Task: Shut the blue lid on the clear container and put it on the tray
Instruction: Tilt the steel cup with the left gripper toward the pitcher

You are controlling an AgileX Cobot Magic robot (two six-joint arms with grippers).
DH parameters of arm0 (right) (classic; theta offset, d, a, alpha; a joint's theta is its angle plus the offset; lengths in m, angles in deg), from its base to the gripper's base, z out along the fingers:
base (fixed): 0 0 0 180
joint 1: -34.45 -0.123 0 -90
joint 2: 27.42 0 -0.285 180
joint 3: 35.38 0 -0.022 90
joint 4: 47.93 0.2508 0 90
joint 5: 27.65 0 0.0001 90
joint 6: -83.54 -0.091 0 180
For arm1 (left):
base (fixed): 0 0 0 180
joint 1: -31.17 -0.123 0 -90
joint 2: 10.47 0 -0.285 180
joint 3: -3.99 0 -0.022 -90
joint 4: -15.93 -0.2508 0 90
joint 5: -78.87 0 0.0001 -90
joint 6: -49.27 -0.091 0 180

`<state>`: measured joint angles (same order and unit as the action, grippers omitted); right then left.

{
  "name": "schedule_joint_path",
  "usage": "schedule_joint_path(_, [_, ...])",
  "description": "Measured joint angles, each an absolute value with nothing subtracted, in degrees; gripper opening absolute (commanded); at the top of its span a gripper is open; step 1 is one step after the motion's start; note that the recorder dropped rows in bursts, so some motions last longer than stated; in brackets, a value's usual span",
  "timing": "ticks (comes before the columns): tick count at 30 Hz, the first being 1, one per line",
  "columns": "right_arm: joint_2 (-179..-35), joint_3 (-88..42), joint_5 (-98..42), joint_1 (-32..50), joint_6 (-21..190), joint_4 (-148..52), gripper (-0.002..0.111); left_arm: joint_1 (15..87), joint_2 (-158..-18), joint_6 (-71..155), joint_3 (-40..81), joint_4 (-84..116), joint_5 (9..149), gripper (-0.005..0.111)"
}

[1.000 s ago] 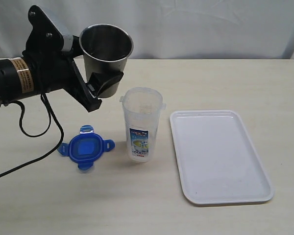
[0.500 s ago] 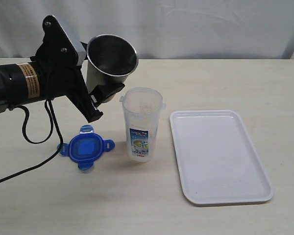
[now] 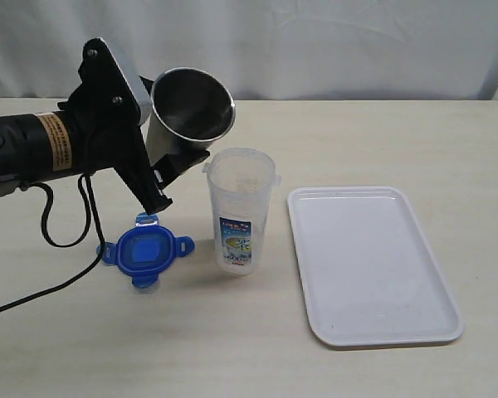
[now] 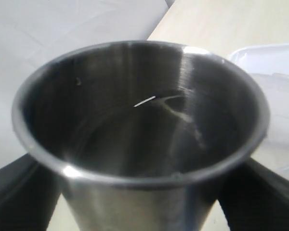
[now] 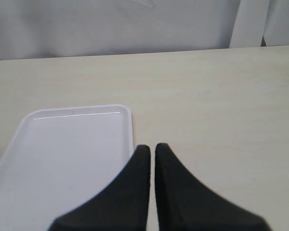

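Note:
The clear container (image 3: pixel 241 211) stands upright and open at the table's middle, its blue-green label facing front. To its left the blue lid (image 3: pixel 146 249) lies flat on the table. The white tray (image 3: pixel 373 265) lies to the container's right, also seen in the right wrist view (image 5: pixel 72 154). My left gripper (image 3: pixel 170 157) is shut on a steel cup (image 3: pixel 191 108), held above and left of the container and tilted towards its mouth. The cup (image 4: pixel 139 134) fills the left wrist view. My right gripper (image 5: pixel 152 147) is shut on nothing, beside the tray's edge.
A black cable (image 3: pixel 66 240) loops down from the left arm onto the table near the lid. A white cloth backdrop (image 3: pixel 332 41) hangs behind the table's far edge. The right arm is outside the exterior view.
My left gripper has carried the steel cup to the right, closer to the container, and tipped its mouth further towards it. Lid, container and tray have not moved.

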<state>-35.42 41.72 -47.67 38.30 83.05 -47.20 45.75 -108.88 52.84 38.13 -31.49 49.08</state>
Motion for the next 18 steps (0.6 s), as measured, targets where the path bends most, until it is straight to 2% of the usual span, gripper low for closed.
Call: schedule_joint_path(18, [-35.42, 41.72, -47.67, 38.30, 83.05, -47.20, 0.004, 45.75, -109.62, 46.97, 38.13, -30.75, 49.86, 0.000])
